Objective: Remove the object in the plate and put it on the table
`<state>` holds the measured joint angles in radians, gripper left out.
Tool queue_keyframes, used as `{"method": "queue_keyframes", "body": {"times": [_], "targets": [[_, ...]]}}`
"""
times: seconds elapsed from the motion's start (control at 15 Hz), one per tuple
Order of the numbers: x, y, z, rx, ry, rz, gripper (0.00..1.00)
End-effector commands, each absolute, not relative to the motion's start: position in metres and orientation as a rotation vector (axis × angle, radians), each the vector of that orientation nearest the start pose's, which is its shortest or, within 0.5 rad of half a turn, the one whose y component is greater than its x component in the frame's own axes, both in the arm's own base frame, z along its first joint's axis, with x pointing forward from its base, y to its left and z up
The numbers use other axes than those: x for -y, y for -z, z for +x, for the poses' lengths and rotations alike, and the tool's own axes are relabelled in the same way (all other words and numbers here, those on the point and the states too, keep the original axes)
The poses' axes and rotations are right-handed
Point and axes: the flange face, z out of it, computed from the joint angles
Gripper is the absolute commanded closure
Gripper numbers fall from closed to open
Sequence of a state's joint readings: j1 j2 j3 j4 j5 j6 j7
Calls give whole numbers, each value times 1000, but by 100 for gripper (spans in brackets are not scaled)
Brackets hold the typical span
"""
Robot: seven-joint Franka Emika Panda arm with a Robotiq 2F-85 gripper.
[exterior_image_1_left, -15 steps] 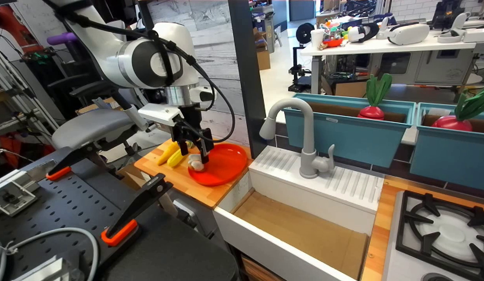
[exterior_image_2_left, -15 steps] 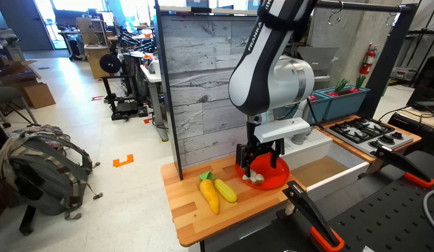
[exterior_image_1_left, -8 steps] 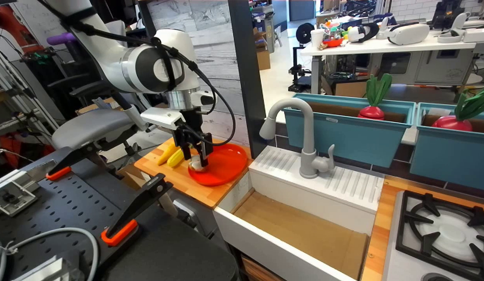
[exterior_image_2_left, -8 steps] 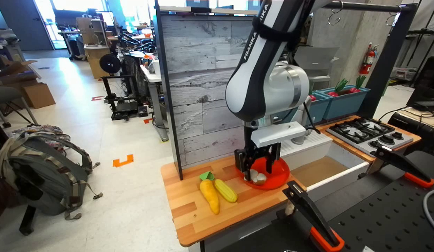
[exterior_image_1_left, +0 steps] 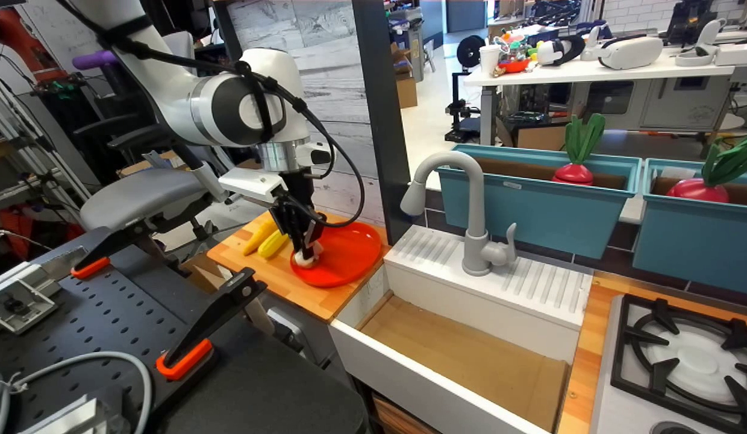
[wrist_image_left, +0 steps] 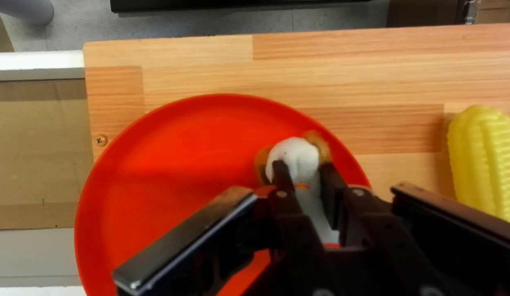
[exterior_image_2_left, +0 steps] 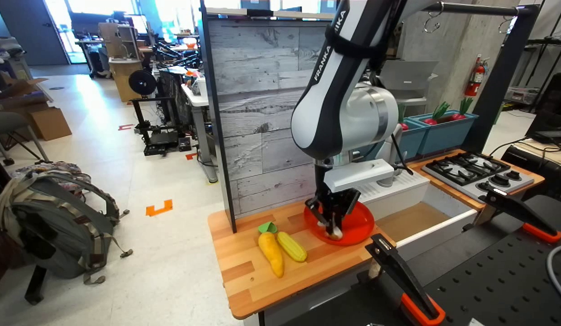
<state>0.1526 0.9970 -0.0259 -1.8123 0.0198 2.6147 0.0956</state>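
Note:
The object [wrist_image_left: 294, 150], a small whitish rounded lump with brownish bits at its sides, lies in the red-orange plate [wrist_image_left: 168, 139] near its edge. My gripper [wrist_image_left: 303, 167] reaches down over the plate with its fingers drawn close together, one on each side of the lump, pinching it. Part of the object [exterior_image_2_left: 336, 233] is hidden behind the black fingers in both exterior views. It still appears to rest on the plate [exterior_image_2_left: 359, 226]. Around the plate spreads the wooden table [wrist_image_left: 238, 70], with bare wood toward the yellow pieces.
A yellow corn cob [exterior_image_2_left: 292, 247] and a longer yellow vegetable [exterior_image_2_left: 271, 254] with a green leaf [exterior_image_2_left: 268, 227] lie beside the plate. The white sink [exterior_image_1_left: 470, 361] with its grey tap [exterior_image_1_left: 476, 199] adjoins the table. A grey plank wall [exterior_image_2_left: 262, 113] stands behind.
The gripper has come down a little, and its fingers have moved from wide apart to close together around the whitish lump. The plate and yellow pieces have stayed put.

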Motion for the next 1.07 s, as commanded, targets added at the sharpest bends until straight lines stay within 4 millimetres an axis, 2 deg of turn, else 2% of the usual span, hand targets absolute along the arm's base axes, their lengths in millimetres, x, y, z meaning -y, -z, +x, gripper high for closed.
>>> {"method": "queue_keyframes", "body": {"times": [0.0,0.33,0.6,0.73,1.0], "targets": [[-73,16,579,59,-300,-3163,99],[-82,-9,579,77,-228,-3162,97],[-105,-32,590,116,-124,-3125,97],[-119,-37,597,142,-84,-3102,97],[-140,-31,609,183,-59,-3062,97]]}}
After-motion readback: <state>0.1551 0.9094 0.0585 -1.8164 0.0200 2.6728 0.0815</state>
